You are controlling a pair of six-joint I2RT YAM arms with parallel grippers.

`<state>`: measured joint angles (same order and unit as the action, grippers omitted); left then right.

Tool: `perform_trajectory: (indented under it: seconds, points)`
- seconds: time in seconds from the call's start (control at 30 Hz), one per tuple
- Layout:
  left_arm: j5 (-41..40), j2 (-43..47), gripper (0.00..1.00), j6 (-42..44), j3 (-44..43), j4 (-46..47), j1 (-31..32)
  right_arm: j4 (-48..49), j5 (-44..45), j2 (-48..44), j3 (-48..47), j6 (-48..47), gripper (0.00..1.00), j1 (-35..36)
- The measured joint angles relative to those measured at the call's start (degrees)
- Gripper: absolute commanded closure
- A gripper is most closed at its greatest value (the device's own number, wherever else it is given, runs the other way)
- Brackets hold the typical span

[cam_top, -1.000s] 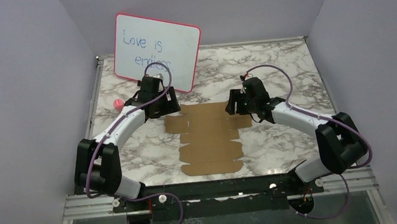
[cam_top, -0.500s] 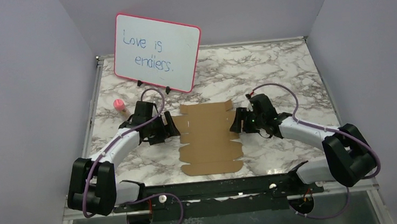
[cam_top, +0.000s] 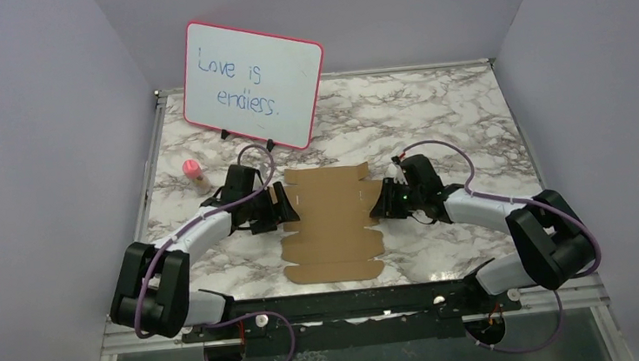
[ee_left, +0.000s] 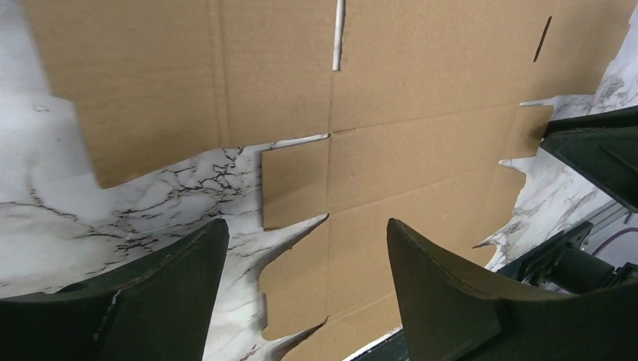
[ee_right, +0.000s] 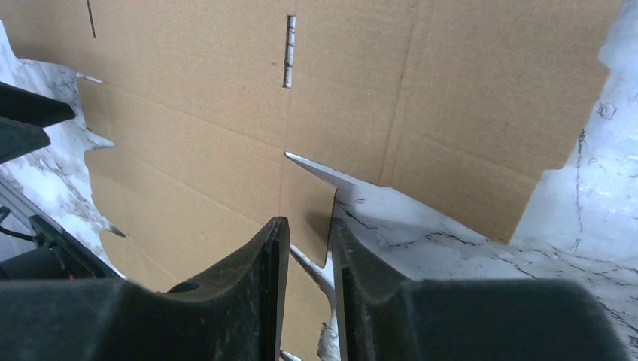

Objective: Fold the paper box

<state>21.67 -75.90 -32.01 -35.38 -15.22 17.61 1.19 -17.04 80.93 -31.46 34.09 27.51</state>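
Note:
The paper box (cam_top: 329, 232) is a flat brown die-cut cardboard sheet lying on the marble table (cam_top: 432, 109) between my two arms. My left gripper (cam_top: 282, 208) is low at the sheet's left edge. In the left wrist view (ee_left: 305, 226) its jaws stand wide open over the small side flaps of the sheet (ee_left: 421, 90). My right gripper (cam_top: 379, 207) is low at the sheet's right edge. In the right wrist view (ee_right: 308, 224) its jaws stand a narrow gap apart, with the corner of a small flap of the sheet (ee_right: 188, 90) showing between them.
A pink-framed whiteboard (cam_top: 253, 81) reading "Love is endless." stands at the back left. A small pink-capped object (cam_top: 190, 168) sits left of my left arm. Purple walls enclose the table on three sides.
Both arms have come down and nearer, from the sheet's far end to its side edges. The sheet has slid slightly left.

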Motion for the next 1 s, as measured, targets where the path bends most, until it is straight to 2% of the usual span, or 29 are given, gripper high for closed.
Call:
perform_trajectory:
  seconds: [0.1,0.13,0.47,0.53,0.8,1.0]
  points:
    - [0.0,-1.31,0.25,-0.24,0.26,0.72,0.79,-0.09,0.0,0.0,-0.04,-0.17,0.89,0.0]
    - [0.02,-1.53,0.25,-0.42,0.26,1.16,0.92,-0.28,0.02,0.0,-0.17,-0.35,0.91,0.0]
    - [0.0,-2.43,0.27,-0.72,0.24,2.84,1.95,-0.79,-0.72,0.0,-3.17,-1.14,0.95,0.02]
    - [0.0,-2.75,0.27,-0.79,0.15,3.26,2.1,-0.85,-1.16,0.0,-3.52,-1.18,0.92,0.0]
    - [0.0,-3.45,0.27,-1.01,-0.28,3.72,2.43,-4.42,1.49,0.0,-5.01,-1.53,0.68,0.02]
    - [0.0,-3.63,0.27,-0.98,-0.28,3.91,2.43,-5.16,3.1,0.33,-3.76,-0.94,0.64,0.02]
